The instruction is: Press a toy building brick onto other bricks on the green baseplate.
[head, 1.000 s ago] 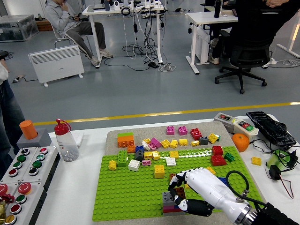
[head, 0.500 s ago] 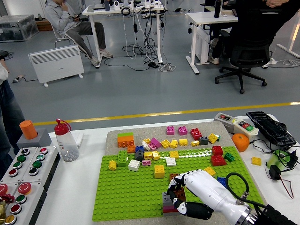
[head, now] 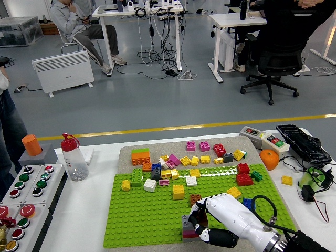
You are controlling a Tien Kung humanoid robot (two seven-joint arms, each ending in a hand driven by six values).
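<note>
One robot hand point(head: 206, 227), the right, is seen reaching in from the lower right corner over the green baseplate point(head: 147, 215). Its black-and-white fingers point(head: 202, 210) are at a dark red-brown brick just right of a small stack of bricks point(head: 188, 227) at the baseplate's near edge, grey on top with red below, and the thumb is pressed against the stack's near side. Loose bricks point(head: 178, 173) in many colours are scattered over the far half of the baseplate. An orange point(head: 269, 158) is set on the surface beside the baseplate's far right corner.
</note>
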